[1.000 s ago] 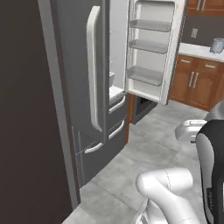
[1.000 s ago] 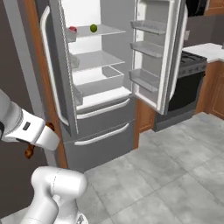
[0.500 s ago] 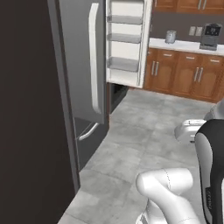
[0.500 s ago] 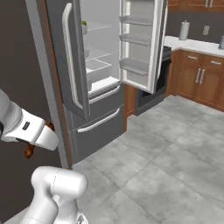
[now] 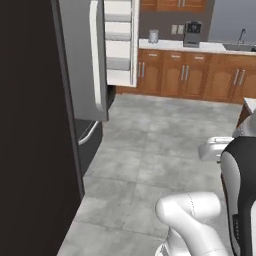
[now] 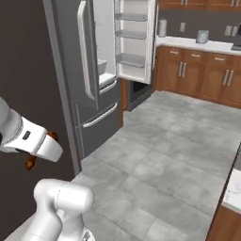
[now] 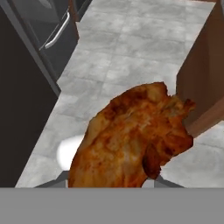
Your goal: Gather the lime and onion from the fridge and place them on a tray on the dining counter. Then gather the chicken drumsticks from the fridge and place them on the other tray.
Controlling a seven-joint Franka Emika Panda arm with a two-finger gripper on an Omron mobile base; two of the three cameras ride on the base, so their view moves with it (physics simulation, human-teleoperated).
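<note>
A brown chicken drumstick [image 7: 131,135] looms close in the hand view, and my gripper is shut on it, with the fingertips hidden behind the meat. From the right base view my gripper [image 6: 41,149] hangs low at the left beside the dark wall next to the fridge, with brown bits of the drumstick [image 6: 31,163] poking out around the hand. The fridge [image 6: 92,70] stands with both upper doors open, its right door [image 6: 134,42] showing white shelves. It also rises at the left of the left base view as the fridge [image 5: 75,60]. A corner of the dining counter [image 6: 233,190] shows at the lower right. The lime, the onion and both trays are out of view.
Grey tiled floor [image 6: 169,146] spreads wide between the fridge and the wall counter [image 5: 200,75] with its wooden cabinets and small appliances. A brown wooden panel [image 7: 205,74] stands close to the drumstick on the right of the hand view.
The whole picture has swung: the base has turned away from the fridge, which has slid to the left. The drumstick stays in my gripper.
</note>
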